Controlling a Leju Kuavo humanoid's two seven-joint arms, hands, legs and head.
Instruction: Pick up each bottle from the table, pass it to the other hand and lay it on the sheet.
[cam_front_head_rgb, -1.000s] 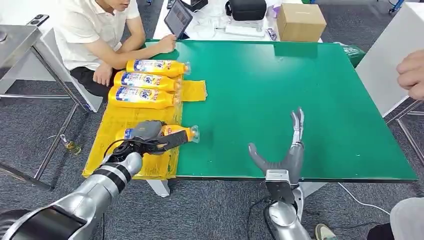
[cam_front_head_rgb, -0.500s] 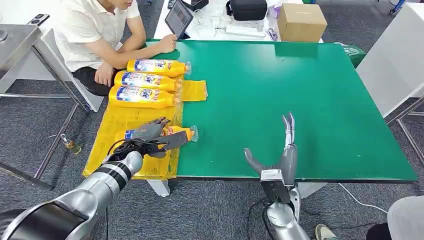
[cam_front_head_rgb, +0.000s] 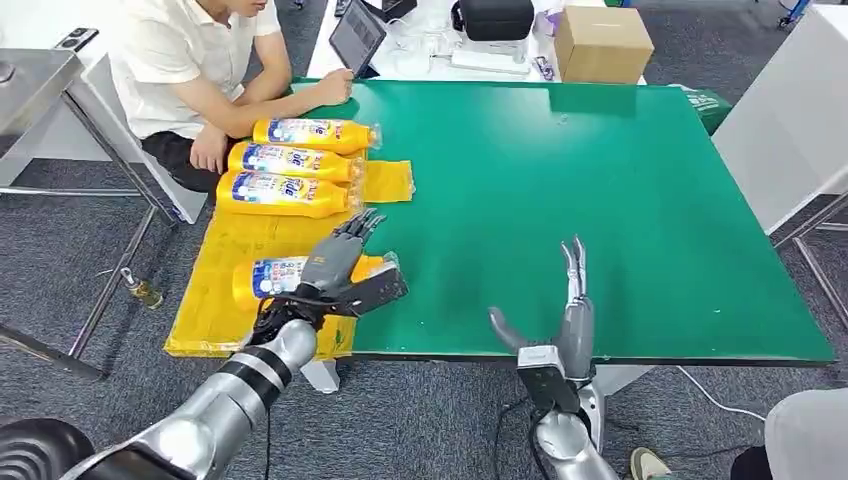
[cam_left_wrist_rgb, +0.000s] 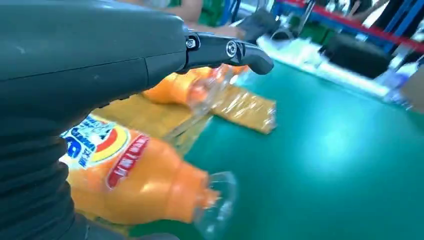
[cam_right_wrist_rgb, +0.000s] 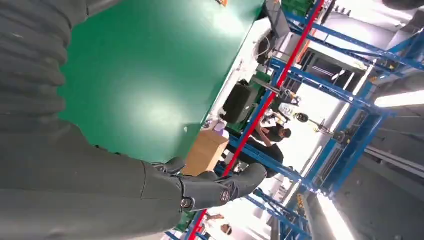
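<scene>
Grey carpet floor surrounds the green table, with blue shelving behind.

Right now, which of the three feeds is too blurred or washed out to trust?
Head view: sharp and evenly lit. Left wrist view: motion-blurred, the nearest bottle smeared at its clear cap, glare on the green table. Right wrist view: sharp enough, a bright patch on the table, background lights blown out behind the right hand.

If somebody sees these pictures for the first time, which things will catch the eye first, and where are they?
The big green table stands out first, with a yellow sheet along its left edge. Three orange bottles lie side by side at the far end of the sheet, near a seated person. Closer in, the left hand hovers open over a fourth bottle, while the right hand is open above the near edge.
</scene>
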